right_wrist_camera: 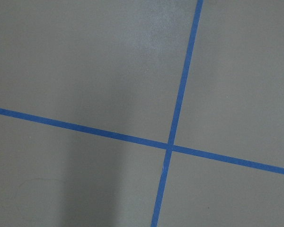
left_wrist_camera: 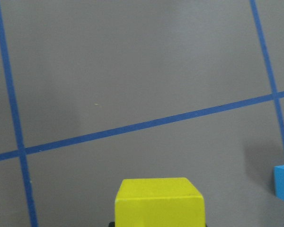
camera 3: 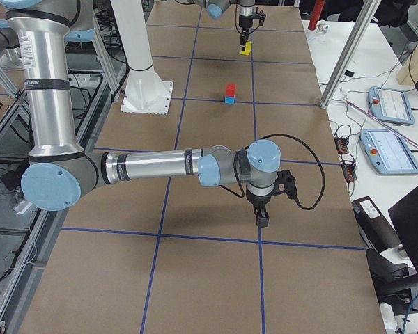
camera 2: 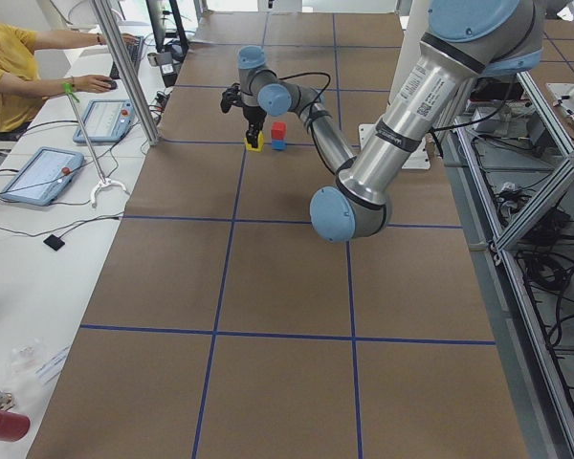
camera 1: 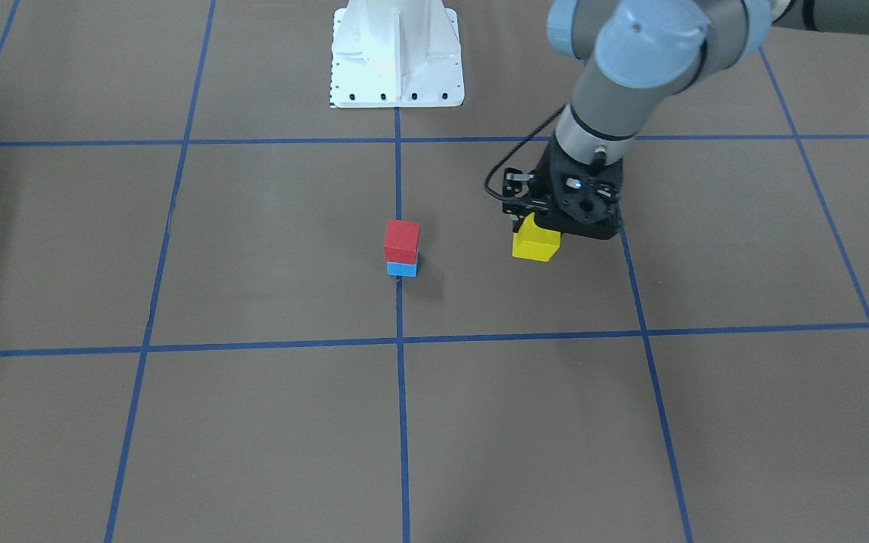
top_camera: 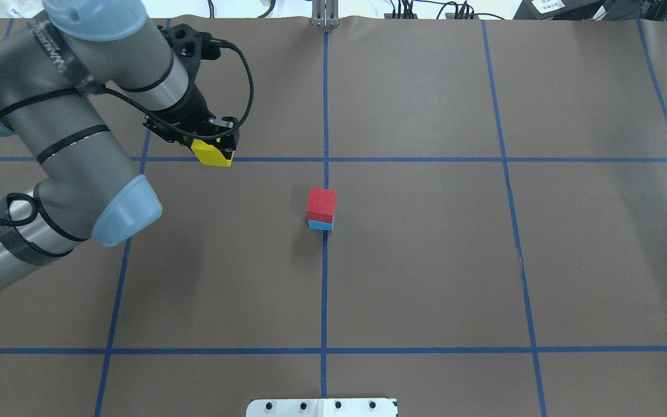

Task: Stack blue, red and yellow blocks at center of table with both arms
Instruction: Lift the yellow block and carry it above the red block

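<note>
A red block [camera 1: 402, 240] sits on a blue block [camera 1: 402, 268] at the table's centre, on the middle tape line; the stack also shows in the overhead view [top_camera: 322, 204]. My left gripper [camera 1: 538, 230] is shut on a yellow block [camera 1: 536, 241] and holds it well above the table, off to my left of the stack and apart from it. The yellow block also shows in the overhead view [top_camera: 213, 152] and at the bottom of the left wrist view [left_wrist_camera: 158, 201]. My right gripper [camera 3: 262, 219] shows only in the exterior right view, far from the stack, so I cannot tell whether it is open.
The brown table carries a grid of blue tape lines [top_camera: 325, 116]. The white robot base plate [camera 1: 397, 56] stands at the robot's edge. A person [camera 2: 10, 67] with tablets sits at a side desk beyond the table's far edge.
</note>
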Available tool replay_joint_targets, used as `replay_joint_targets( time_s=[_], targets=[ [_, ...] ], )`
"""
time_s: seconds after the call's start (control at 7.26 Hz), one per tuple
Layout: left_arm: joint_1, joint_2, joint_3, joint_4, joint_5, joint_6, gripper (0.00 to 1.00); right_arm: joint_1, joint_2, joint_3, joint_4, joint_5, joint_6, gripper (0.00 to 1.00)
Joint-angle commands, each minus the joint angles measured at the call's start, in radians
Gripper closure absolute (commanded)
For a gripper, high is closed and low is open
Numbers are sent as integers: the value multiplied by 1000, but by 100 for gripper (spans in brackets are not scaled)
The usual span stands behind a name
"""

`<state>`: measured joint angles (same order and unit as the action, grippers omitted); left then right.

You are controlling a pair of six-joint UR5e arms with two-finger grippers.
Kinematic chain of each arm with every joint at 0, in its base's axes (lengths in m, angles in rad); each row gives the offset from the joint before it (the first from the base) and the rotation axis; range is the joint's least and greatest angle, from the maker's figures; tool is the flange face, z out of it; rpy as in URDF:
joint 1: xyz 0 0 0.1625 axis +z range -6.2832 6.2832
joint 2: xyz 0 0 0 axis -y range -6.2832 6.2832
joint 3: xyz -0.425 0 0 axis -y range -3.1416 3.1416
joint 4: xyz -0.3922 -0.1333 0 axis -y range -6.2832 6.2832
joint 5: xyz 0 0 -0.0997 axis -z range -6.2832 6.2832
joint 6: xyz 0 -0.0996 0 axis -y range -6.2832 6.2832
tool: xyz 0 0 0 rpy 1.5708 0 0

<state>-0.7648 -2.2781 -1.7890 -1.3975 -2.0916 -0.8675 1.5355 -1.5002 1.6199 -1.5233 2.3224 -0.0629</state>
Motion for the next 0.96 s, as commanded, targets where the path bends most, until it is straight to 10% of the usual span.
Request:
replay_joint_targets(
  time_s=[0.0,0.83],
  targets=[
    [129,-119,31,51,103,-114,100,0,0,0,0,0,0,0],
    [202,-228,187,34,188,-105,85,0,8,3,0,3,0,0]
  ],
)
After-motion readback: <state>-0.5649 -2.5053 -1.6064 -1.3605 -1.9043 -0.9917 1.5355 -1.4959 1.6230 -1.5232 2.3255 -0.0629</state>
